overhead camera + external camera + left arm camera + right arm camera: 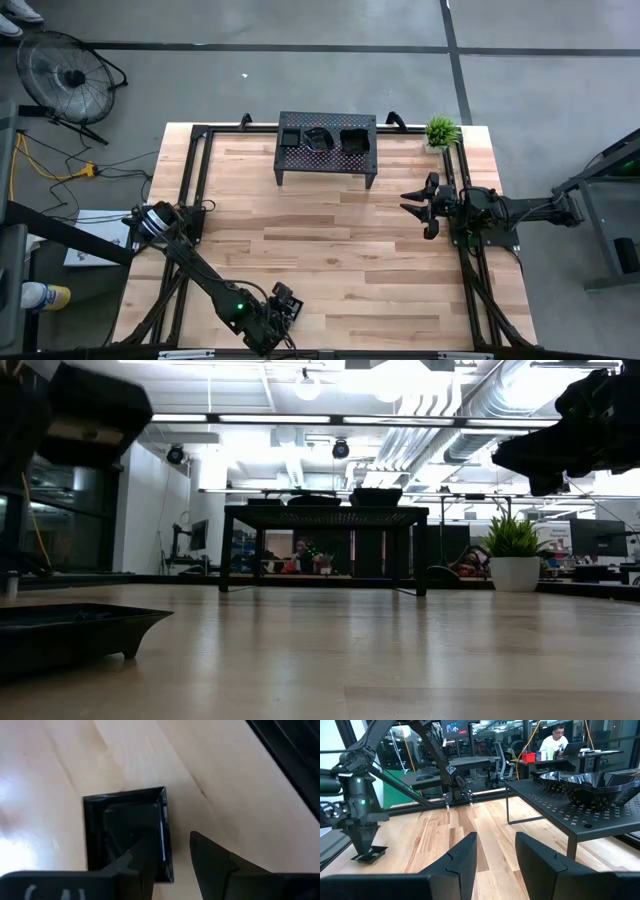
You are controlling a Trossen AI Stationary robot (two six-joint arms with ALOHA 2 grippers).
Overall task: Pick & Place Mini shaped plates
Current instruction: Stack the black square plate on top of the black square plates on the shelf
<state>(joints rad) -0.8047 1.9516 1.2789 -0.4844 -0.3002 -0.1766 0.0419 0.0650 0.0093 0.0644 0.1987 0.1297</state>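
Observation:
One mini shaped plate (125, 820), a small glossy black square dish, rests on its feet on the wooden table near the front edge; it also shows in the low view (70, 630) and in the right wrist view (369, 855). My left gripper (180, 865) points down over it, open. One finger is over the plate's inside and the other is outside its rim. Further stacked black plates (325, 138) sit on the black perforated rack (327, 165) at the far middle. My right gripper (412, 205) hovers open and empty at the table's right side. My left gripper comes from above, pointing down, with its two fingers astride one side rim (169, 840) of the square plate. The plate lies flat on the table. I cannot tell whether a finger touches the rim.
A small potted plant (441, 130) stands at the far right corner beside the rack. Black frame rails run along the table's left, right and far edges. Bare wood lies between the rack and the front edge. A person (557, 740) sits at a desk beyond the table.

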